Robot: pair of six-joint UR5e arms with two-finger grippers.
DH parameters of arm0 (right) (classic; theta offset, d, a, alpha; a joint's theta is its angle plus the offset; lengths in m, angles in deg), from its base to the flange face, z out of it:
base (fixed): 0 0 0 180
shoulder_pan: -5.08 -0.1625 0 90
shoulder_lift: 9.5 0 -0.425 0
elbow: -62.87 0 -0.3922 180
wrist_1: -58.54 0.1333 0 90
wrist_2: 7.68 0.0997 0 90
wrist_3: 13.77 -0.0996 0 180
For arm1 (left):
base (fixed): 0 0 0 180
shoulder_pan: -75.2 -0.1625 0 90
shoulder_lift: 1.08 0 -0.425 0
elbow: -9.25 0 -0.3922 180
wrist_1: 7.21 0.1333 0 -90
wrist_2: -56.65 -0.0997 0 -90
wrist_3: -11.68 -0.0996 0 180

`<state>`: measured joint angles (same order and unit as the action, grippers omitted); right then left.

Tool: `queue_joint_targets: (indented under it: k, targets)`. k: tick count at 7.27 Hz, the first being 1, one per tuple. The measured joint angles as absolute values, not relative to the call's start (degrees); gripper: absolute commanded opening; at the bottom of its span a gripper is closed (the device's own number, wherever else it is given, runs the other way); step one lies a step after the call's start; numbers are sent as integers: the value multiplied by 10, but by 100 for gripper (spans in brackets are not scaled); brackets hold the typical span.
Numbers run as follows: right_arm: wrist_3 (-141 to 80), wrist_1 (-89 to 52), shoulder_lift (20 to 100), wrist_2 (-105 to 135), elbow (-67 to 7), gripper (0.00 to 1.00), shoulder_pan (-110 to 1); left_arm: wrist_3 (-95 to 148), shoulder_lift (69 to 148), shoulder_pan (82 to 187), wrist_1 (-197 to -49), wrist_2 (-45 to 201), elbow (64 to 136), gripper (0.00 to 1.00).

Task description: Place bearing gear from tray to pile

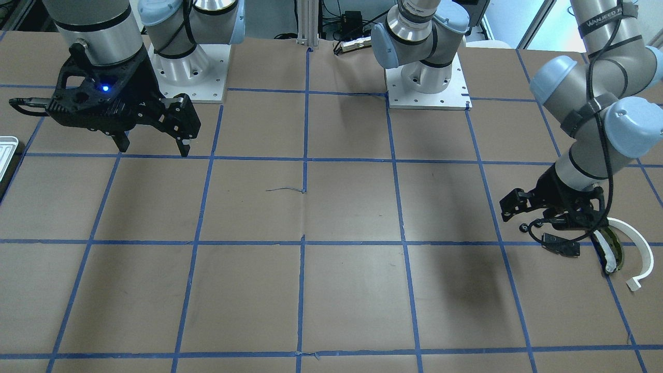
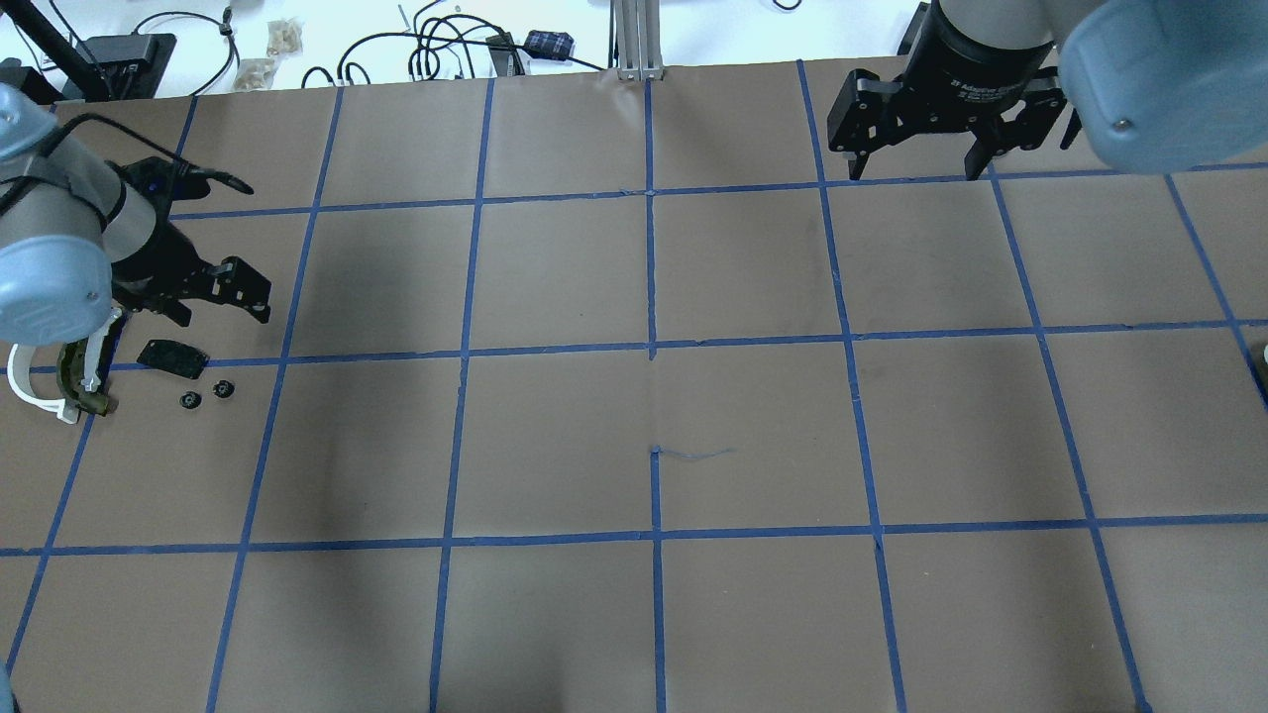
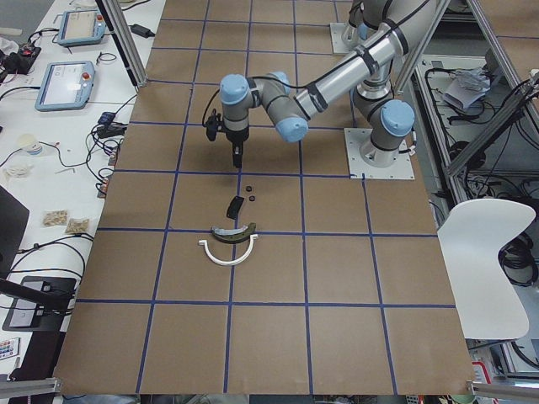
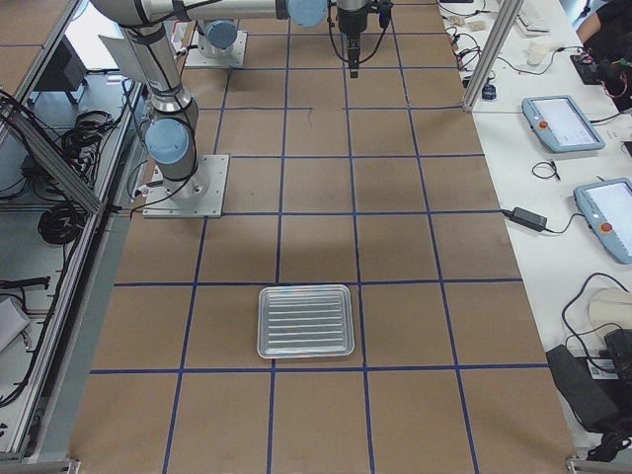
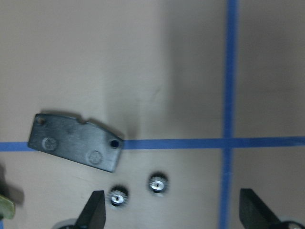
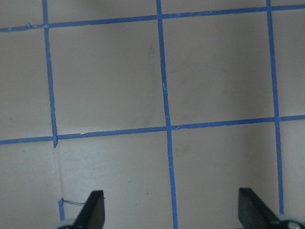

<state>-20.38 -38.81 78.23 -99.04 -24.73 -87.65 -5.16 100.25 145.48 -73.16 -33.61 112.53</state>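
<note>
**Overhead exterior and wrist feeds: gears lie by the pile, both pincers apart**

On my left wrist feed, the left pincer (image 5: 174, 212) hangs over the surface (image 5: 190, 71) with its fingers spread wide and nothing between them. Just below the black plate (image 5: 76, 148) I see one bearing gear (image 5: 117, 197) close to that view's left finger. A second gear (image 5: 157, 182) lies just beside it. Both rest on the brown paper, apart from the plate. The plate is part of the pile (image 3: 232, 234), where the white arc (image 1: 647, 248) and the olive-and-white piece (image 1: 610, 254) lie side by side. The right pincer (image 6: 174, 210) is spread too, gripping nothing, over the blue-taped grid. The tray (image 4: 305, 322) sits toward the robot's right end, well apart from the pile.
</note>
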Motion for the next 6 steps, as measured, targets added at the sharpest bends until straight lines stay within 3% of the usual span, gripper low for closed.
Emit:
queue_joint_targets:
  k: [4,6]
  targets:
    - [-204,-388,782,-990,-247,100,-876,165,958,1645,-1047,-335,894,100]
    - [-204,-388,782,-991,-247,100,-876,163,932,1653,-1114,-332,872,100]
